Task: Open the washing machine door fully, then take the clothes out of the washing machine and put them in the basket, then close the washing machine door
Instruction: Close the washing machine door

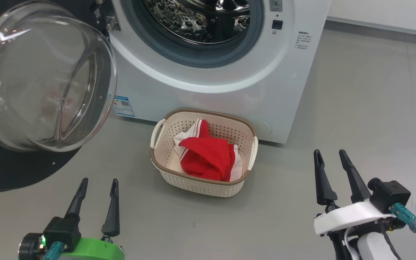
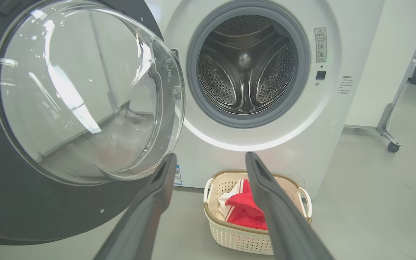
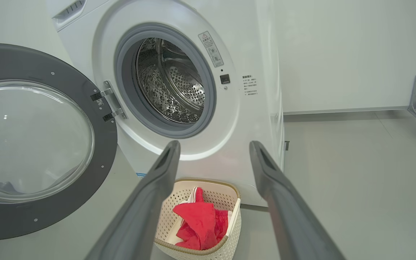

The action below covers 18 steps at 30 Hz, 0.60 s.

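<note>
Dark and slender, the two fingers (image 1: 112, 213) of the left gripper (image 1: 99, 180) stand well apart with nothing between them, low at the left of the head view above the grey floor (image 1: 359, 108). The right gripper (image 1: 329, 152), at the lower right, is spread the same way and holds nothing, its tips pointing toward the machine. Between the two grippers and clear of both, the basket (image 1: 201, 180) sits on the floor just in front of the washing machine (image 1: 211, 97), below its round opening. The clothes (image 1: 208, 159) lie inside the basket, a red heap with white stripes and trim, bunched toward its middle and right side. Higher up, the steel drum (image 1: 190, 21) shows through the grey gasket (image 1: 200, 57), its perforated wall and ribs plain in the left wrist view. The washing machine door (image 1: 16, 173) is swung wide to the left on its hinge (image 3: 108, 104), black rim facing the robot and clear glass bowl bulging outward, above and just beyond the left gripper. A small blue label sticker (image 1: 123, 105) sits on the machine's front near the door's lower edge.
</note>
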Available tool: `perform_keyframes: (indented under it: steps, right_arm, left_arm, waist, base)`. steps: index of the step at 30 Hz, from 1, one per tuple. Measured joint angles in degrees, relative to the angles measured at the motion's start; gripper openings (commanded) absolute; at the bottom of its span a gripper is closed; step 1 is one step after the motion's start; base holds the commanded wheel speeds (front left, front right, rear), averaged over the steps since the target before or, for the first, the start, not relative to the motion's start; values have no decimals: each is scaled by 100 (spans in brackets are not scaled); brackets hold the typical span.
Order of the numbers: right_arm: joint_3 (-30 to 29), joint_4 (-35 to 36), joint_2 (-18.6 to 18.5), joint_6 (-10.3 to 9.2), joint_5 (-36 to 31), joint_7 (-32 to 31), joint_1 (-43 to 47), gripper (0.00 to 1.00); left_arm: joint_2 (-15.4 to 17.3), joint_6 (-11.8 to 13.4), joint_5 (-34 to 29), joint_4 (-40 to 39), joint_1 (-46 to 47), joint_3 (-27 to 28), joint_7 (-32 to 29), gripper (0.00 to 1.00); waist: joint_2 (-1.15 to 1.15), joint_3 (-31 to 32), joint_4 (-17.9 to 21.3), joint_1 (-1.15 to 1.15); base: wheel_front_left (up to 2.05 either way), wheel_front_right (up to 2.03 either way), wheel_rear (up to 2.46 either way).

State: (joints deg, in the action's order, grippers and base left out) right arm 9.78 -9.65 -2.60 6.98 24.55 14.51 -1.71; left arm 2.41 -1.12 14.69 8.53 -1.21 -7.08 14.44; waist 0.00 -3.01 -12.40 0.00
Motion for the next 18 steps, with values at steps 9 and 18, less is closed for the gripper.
perform_keyframes:
  steps: [9, 18]
  right_arm:
    - [122, 36, 1, 0, 15, 0, 3, 100]
    - [224, 27, 2, 0, 73, 0, 18, 100]
  left_arm:
    - [1, 14, 0, -2, -86, 30, 0, 100]
    - [9, 32, 0, -4, -152, 122, 0, 100]
  waist:
    - [0, 56, -593, 0]
    - [0, 151, -983, 0]
  base:
    - [0, 0, 0]
    - [0, 0, 0]
